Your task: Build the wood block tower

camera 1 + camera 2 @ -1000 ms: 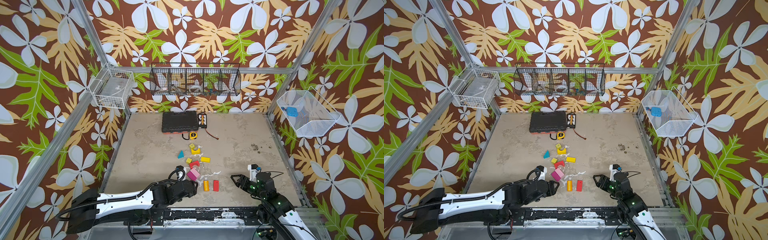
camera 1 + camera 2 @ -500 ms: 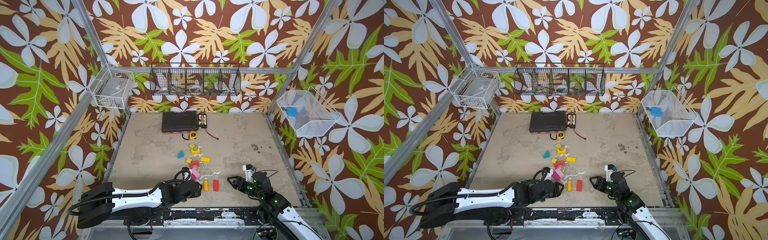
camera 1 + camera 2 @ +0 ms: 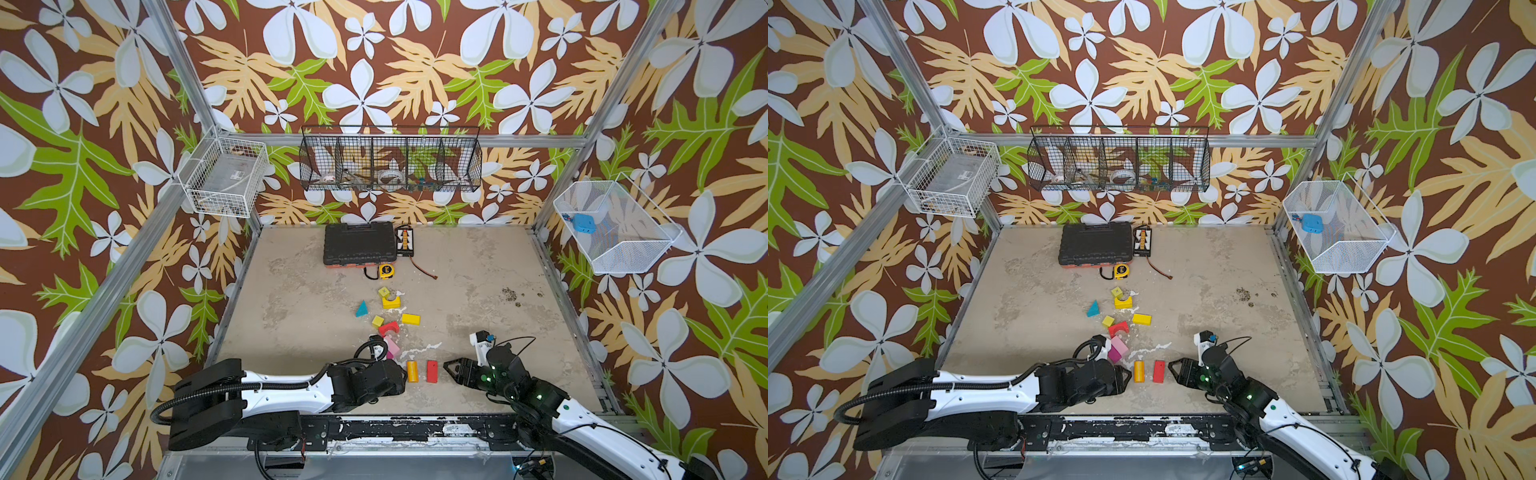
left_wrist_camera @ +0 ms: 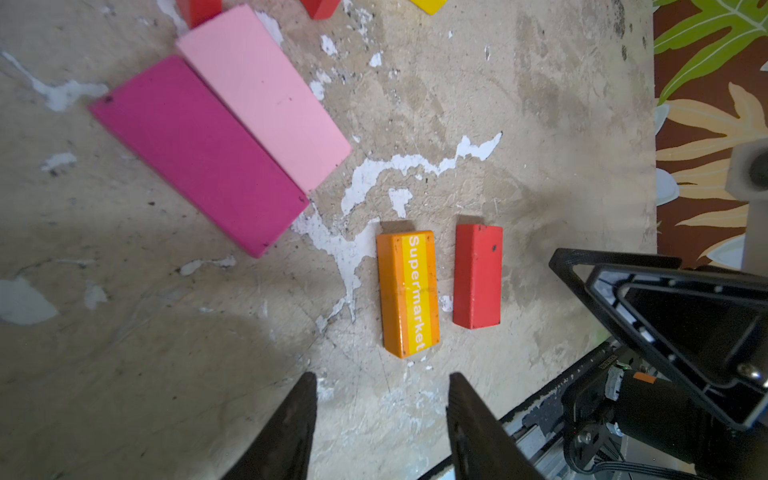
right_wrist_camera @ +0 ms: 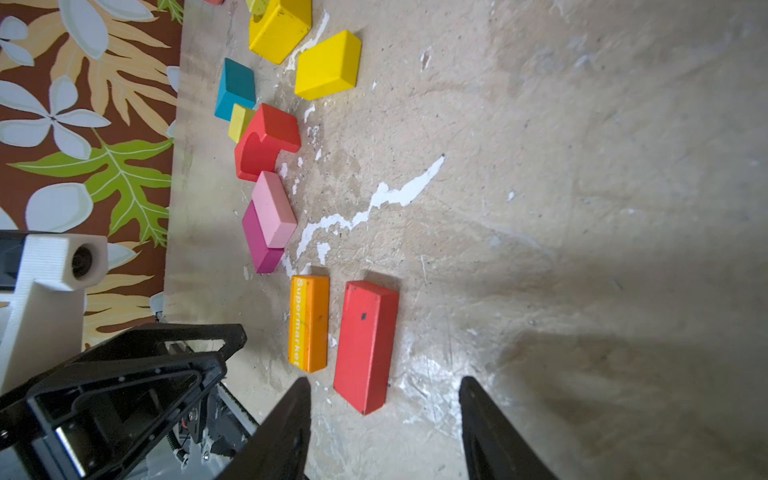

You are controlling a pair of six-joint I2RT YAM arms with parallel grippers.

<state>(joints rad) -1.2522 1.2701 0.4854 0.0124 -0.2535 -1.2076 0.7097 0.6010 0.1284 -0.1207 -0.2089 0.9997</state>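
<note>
**Item:** wood blocks, loose set, for your tower. **Status:** not begun, by my read.

- Tower: none yet. No block sits on another in any view; all lie on the table (image 3: 478, 299).
- Near edge, side by side w/ a narrow gap: orange block (image 4: 409, 293) marked "Supermarket", red brick (image 4: 477, 276).
- Just beyond: magenta brick (image 4: 199, 153) & pink brick (image 4: 264, 95), long sides touching.
- Further back, scattered: red arch (image 5: 266, 141), yellow brick (image 5: 328, 64), small yellow cube (image 3: 377, 321), teal wedge (image 3: 362, 309), yellow arch (image 3: 392, 302), plus a 2nd yellow cube (image 3: 383, 291) just beside that arch.
- Left gripper (image 4: 382, 378): jaws spread, nothing btwn them. Lined up w/ the orange block's near end, no contact.
- Right gripper (image 5: 386, 382): jaws spread, empty. The red brick's near end sits just ahead of the gap, no contact.
- Not yours to stack: tape measure (image 3: 387, 270), black case (image 3: 359, 245) at the back.

**Left to do:** everything. You have ten pcs that I can count to gather & stack. The teal wedge prob. goes last, as nothing would rest on its slope. First pick looks like orange and/or red.
</note>
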